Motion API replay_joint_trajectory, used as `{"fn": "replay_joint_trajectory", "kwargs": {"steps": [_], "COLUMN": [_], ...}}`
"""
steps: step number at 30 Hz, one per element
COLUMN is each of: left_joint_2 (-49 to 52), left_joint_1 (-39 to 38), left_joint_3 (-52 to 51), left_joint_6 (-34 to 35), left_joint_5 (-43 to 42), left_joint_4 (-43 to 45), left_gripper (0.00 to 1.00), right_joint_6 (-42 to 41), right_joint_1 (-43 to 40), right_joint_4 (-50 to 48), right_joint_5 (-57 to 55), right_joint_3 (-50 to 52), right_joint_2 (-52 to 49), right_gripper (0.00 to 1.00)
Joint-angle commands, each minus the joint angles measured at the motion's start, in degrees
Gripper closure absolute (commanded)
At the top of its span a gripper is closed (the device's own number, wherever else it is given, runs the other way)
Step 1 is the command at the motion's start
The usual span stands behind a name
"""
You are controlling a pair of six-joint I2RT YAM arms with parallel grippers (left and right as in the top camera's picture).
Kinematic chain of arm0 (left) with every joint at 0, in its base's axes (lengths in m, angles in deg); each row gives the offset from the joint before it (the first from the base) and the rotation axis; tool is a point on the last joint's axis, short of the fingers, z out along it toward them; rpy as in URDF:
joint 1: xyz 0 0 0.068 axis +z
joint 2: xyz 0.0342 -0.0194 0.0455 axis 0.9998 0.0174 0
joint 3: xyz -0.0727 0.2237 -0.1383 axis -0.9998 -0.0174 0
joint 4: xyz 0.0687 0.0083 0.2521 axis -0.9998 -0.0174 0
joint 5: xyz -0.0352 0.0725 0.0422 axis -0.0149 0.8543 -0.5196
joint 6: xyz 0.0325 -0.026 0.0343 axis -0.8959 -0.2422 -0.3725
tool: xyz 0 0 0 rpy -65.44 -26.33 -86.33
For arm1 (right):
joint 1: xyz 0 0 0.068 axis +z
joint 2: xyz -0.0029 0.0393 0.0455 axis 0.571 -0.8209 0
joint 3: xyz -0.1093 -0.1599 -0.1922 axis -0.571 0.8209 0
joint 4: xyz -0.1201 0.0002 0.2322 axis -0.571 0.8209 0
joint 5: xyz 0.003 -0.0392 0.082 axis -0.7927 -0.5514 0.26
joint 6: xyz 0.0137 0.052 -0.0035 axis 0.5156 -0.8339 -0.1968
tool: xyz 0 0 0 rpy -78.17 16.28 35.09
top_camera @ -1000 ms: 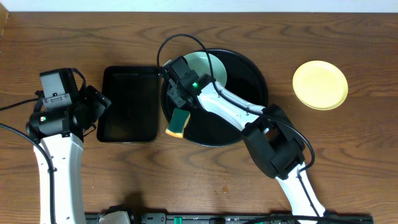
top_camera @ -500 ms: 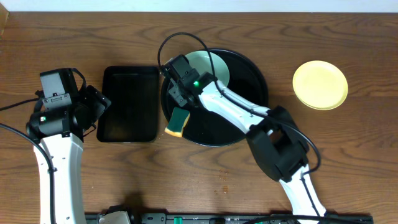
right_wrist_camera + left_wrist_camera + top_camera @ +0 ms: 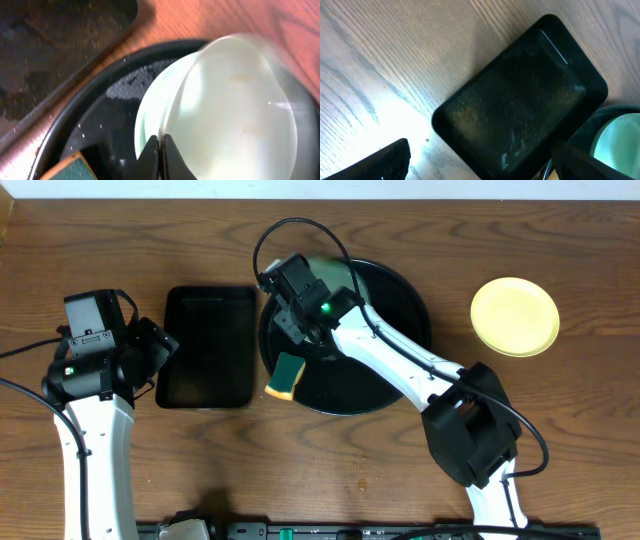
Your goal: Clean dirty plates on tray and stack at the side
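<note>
The right pincer (image 3: 161,147) has its two fingers pressed together on the near rim of a mint plate (image 3: 235,110). The plate looks blurred and raised at a tilt over the far left part of the round tray (image 3: 400,290). Just under it a second pale green edge is visible. Whether this is another plate or only blur of the same one, I cannot tell.

One second ago this plate lay plainly visible in the tray beside the wrist. Now, from overhead, the wrist has shifted toward the far rim and covers only part of it, and the elbow of the arm has swung to the right.

The sponge (image 3: 287,375), the yellow plate (image 3: 515,316) and the left arm are where they were.

In the round tray there is also a patch of small white drops (image 3: 130,82). The green and yellow sponge rests against its left rim. The rectangular tray (image 3: 207,347) stands just beside it on the left, with fine specks on its bottom.

The left pincer (image 3: 485,167) hangs near the left edge of that tray, fingers wide apart and gripping nothing. The yellow plate lies on the table (image 3: 560,240), well apart to the right.
</note>
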Motion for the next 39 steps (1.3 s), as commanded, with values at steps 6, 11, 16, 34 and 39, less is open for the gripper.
{"fn": "replay_joint_trajectory", "kwargs": {"steps": [6,11,16,34,39], "left_joint_2": [0.28,0.26,0.28,0.26,0.26], "left_joint_1": [0.28,0.28,0.28,0.28,0.28], "left_joint_3": [0.85,0.85,0.85,0.85,0.85], "left_joint_6": [0.46,0.46,0.48,0.46,0.48], "left_joint_5": [0.68,0.70,0.70,0.70,0.68], "left_joint_4": [-0.17,-0.17,-0.17,-0.17,-0.17], "left_gripper": [0.10,0.10,0.10,0.10,0.10], "right_joint_6": [1.64,1.16,-1.66,-0.15,4.24], "right_joint_1": [-0.22,-0.87,-1.60,-7.74,-6.80], "right_joint_4": [-0.87,1.60,8.87,14.01,10.64], "right_joint_5": [-2.62,-7.52,-11.76,11.93,10.19], "right_joint_3": [-0.81,-0.81,-0.81,-0.76,-0.76], "right_joint_2": [1.95,6.23,11.43,7.80,1.16], "right_gripper": [0.99,0.99,0.99,0.44,0.41]}}
